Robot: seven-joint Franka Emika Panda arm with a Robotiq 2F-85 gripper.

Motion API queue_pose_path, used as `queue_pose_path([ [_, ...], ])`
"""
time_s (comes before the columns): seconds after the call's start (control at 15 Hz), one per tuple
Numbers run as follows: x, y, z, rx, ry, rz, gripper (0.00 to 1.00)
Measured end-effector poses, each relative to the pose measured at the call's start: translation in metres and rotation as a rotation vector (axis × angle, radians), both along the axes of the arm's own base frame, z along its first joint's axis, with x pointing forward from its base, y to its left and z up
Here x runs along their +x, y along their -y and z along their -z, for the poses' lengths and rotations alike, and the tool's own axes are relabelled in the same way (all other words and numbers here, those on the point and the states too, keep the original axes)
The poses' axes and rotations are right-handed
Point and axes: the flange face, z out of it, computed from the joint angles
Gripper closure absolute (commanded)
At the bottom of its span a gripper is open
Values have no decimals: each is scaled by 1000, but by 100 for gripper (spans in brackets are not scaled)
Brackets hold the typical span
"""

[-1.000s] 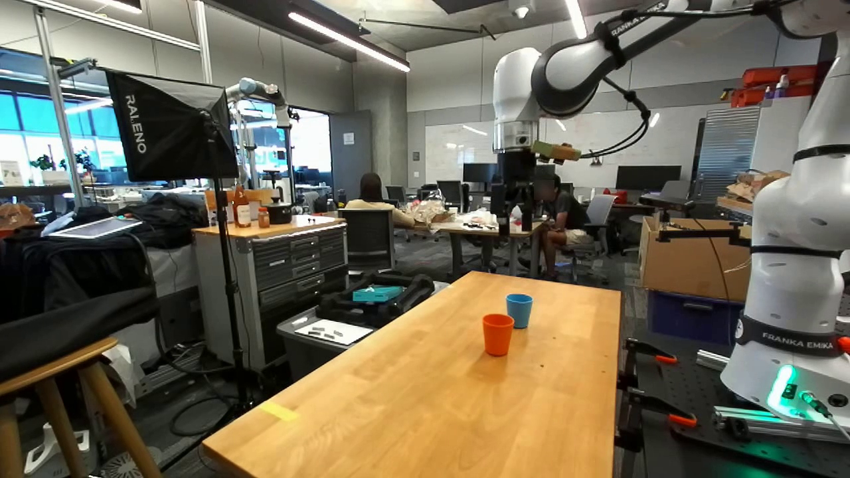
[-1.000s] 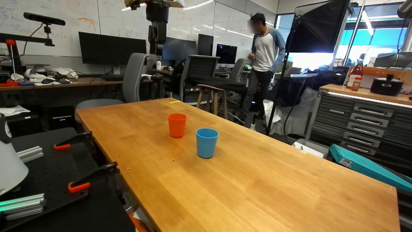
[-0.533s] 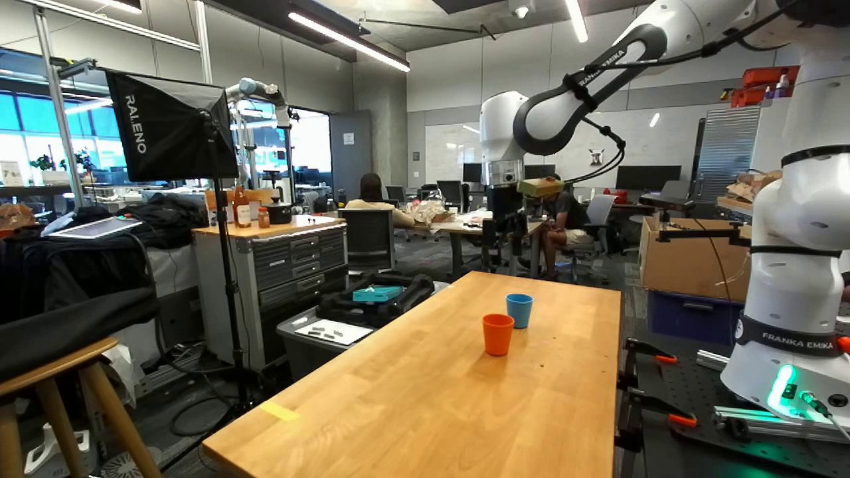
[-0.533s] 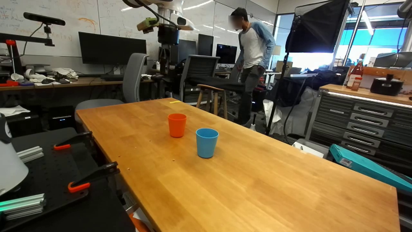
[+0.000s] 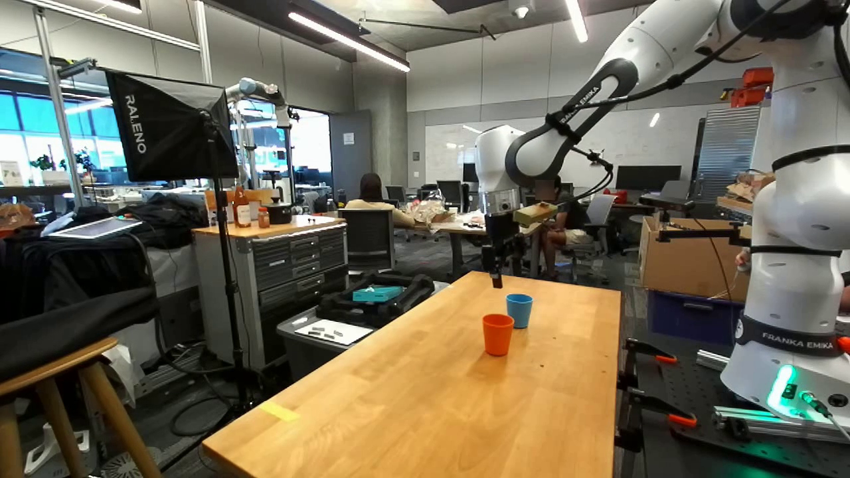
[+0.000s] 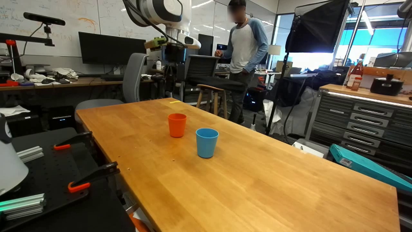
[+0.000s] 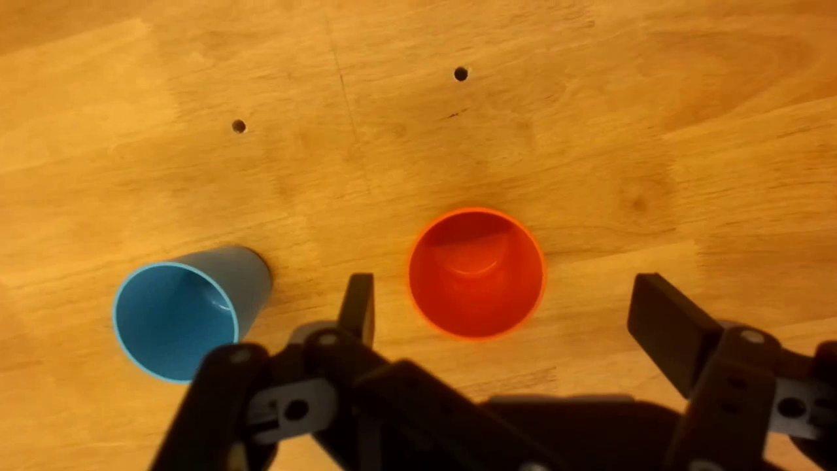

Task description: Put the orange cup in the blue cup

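Note:
The orange cup [image 5: 497, 335] stands upright on the wooden table [image 5: 425, 411]; it also shows in an exterior view [image 6: 177, 125]. The light-blue cup [image 5: 520, 312] stands upright a short way from it, apart, and shows in an exterior view [image 6: 206, 143]. My gripper [image 5: 506, 271] hangs above the table, pointing down, and also shows in an exterior view [image 6: 173, 85]. In the wrist view the gripper [image 7: 503, 288] is open and empty, with the orange cup [image 7: 476, 278] below and between its fingers, nearer the left finger. The blue cup [image 7: 175, 320] lies left of the left finger, its lower edge partly covered.
Yellow tape [image 6: 174, 101] marks the table's end. Black clamps with orange handles [image 6: 79, 187] grip the table's edge beside the robot base. A wooden stool [image 6: 210, 88] and a standing person [image 6: 246, 48] are beyond the table. A softbox lamp [image 5: 174, 126] stands behind.
The gripper has come down from high up to lower over the table, moving slightly left in an exterior view. The person has shifted left. Both cups have stayed put.

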Motion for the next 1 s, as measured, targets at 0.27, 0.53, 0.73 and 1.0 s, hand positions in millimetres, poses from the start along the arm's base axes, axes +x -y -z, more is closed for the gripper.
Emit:
queue_pose_path([
  [0.27, 3, 3, 28, 7, -11, 3, 0],
  [0.53, 4, -2, 56, 14, -20, -8, 0],
  [0.73, 2, -8, 76, 19, -30, -19, 0],
  [1.0, 3, -11, 94, 25, -20, -25, 0],
])
